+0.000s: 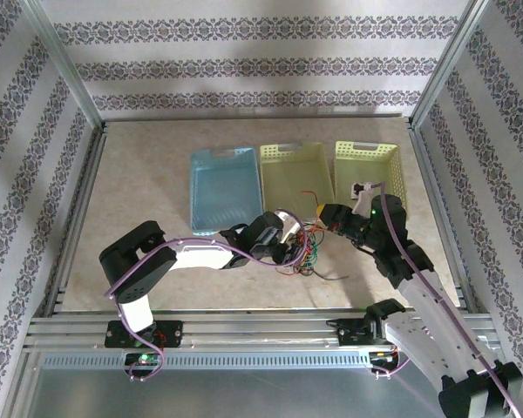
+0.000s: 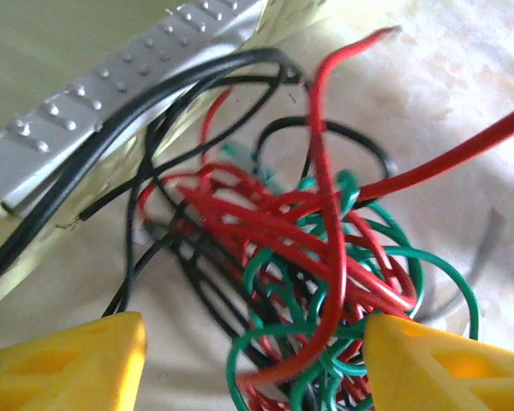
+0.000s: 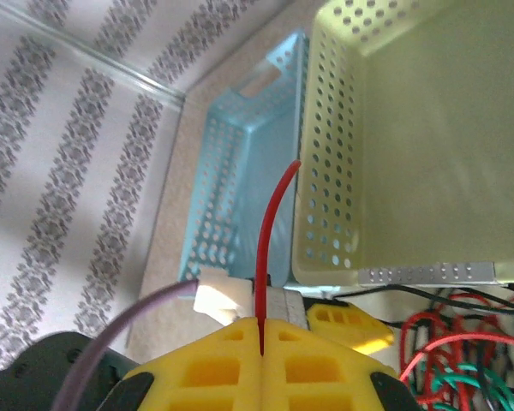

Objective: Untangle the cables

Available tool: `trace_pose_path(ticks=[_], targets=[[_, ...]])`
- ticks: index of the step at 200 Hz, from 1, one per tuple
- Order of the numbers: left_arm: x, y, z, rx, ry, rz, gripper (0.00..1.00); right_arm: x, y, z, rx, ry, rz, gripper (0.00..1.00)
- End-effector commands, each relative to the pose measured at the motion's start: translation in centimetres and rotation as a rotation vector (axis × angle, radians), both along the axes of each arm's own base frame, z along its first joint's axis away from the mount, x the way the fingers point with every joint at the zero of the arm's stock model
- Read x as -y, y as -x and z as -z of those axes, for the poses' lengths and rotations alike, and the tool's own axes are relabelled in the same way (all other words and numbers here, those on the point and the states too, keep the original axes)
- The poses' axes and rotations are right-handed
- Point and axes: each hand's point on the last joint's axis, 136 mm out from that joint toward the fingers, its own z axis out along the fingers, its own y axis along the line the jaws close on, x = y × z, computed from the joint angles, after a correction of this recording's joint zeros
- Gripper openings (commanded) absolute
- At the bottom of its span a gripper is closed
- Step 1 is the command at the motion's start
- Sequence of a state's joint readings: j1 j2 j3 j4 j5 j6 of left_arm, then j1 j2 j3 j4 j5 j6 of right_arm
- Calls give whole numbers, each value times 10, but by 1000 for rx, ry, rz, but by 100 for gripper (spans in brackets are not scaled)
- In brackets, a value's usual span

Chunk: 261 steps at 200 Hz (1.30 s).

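On the table (image 1: 139,218), a tangle (image 1: 303,251) of three cables is seen from above at 6 o'clock of the middle basket (image 1: 283,149), near its front edge. A blue basket (image 1: 211,157) stands at 9 o'clock of that basket and a right basket (image 1: 366,148) at 3 o'clock.

The left gripper (image 1: 289,246) is placed at 9 o'clock of the tangle, right against it. In the left wrist view its yellow fingers (image 2: 68,368) are held apart, and the lower part of the knot lies between them. Whether any wire is pressed by them cannot be told. The green cable (image 2: 437,265) is looped at 4 o'clock of the knot, close to the right-hand finger. The black cable (image 2: 154,111) is run out toward 10 o'clock, along the basket's edge. The red cable (image 2: 325,171) is wound through the middle, with strands leaving toward 12 and 2 o'clock.

The right gripper (image 1: 325,213) is held at 1 o'clock of the tangle, in front of the middle basket. In the right wrist view its jaws are pressed together on the red cable, whose free end is stood up toward 12 o'clock, between the blue and middle baskets.
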State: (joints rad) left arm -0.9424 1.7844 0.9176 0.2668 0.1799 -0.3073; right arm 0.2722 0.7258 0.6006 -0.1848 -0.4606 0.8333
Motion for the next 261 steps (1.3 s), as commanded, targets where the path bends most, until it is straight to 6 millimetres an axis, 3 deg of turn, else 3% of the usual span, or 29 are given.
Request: trace_pose_path(ticks=[1,60,69,93,113,155,173,211,230,251,261], targets=[[-4,-1,17,-18,-43,-8,63,3,-4,-50,130,-121,29,0],[-5,-1,23,-26,-45,-6,50,5,-4,-87,199,-194,38,0],[-6,-1,19,-13,-33,-2,55,4,-4,-89,201,-189,33,0],[-10,12,-2,12,33,47,82,3,-5,-82,180,-169,28,0],[-16,27,-23,13,78,99,95,2,-6,-72,151,-165,24,0],[-16,53,-52,-5,136,224,99,-4,-8,-51,92,-162,5,0],[-5,49,-53,-11,136,243,99,-8,-8,-43,65,-160,-2,0],[29,24,-34,-38,164,221,100,-13,-6,-34,43,-169,-5,0],[43,14,-28,-48,174,208,81,-12,-5,-31,34,-171,5,0],[46,8,-19,-53,162,195,32,-7,-4,-28,27,-162,31,0],[42,7,-16,-57,154,190,13,-3,-4,-26,26,-148,55,0]])
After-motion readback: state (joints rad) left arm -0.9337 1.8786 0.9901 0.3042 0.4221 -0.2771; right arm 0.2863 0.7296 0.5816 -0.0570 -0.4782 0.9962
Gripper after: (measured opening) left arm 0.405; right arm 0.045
